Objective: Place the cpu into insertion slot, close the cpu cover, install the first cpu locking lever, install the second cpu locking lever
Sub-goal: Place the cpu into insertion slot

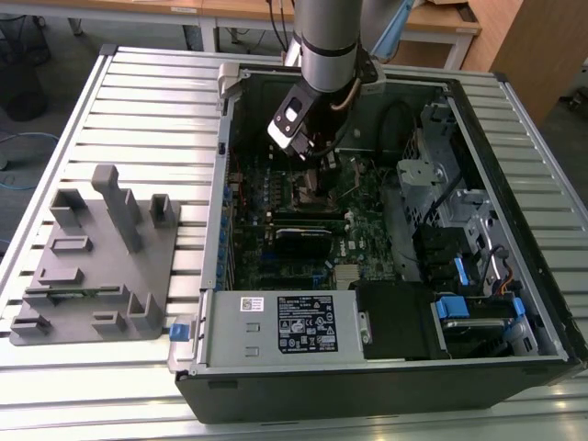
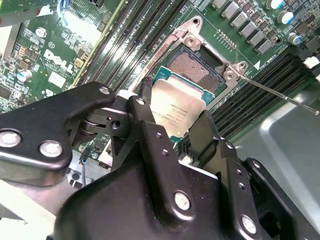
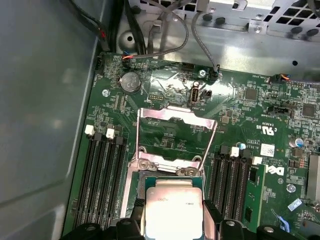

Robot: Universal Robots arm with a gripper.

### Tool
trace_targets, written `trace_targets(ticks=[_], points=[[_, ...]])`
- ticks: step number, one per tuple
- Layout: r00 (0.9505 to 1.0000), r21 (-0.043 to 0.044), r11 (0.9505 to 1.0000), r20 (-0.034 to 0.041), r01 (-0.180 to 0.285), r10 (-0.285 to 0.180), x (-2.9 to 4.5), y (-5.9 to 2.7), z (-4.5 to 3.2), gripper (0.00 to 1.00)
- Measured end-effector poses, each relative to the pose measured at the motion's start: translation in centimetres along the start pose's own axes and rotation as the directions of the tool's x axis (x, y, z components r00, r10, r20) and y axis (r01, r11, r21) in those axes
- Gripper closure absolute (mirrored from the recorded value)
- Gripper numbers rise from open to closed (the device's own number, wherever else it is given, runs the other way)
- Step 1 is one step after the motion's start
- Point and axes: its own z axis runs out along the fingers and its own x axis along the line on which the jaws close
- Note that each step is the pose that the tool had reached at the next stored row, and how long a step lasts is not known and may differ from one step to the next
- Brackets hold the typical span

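Part of the insertion slot behind the cpu; cpu's edges seemingly under the gripper.

cpu over bare insertion slot — cover open

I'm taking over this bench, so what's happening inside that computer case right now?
The gripper reaches into the open computer case and is shut on the cpu, holding it by two edges over the insertion slot. Part of the slot's contact field is uncovered, so the chip is not seated. The cpu cover stands swung open.
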Motion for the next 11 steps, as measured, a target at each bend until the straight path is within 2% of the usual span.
trace_targets(ticks=[3,8,11], points=[[0.9999,-0.0002,0.9999,0.0010,-0.012,0.012,0.01,0.00,0.02,0.46],[0.9952,-0.0020,0.9952,0.0087,-0.098,0.098,0.00,-0.01,0.10,0.46],[0.9943,-0.0021,0.9944,0.0096,-0.106,0.106,0.00,-0.01,0.10,0.46]])
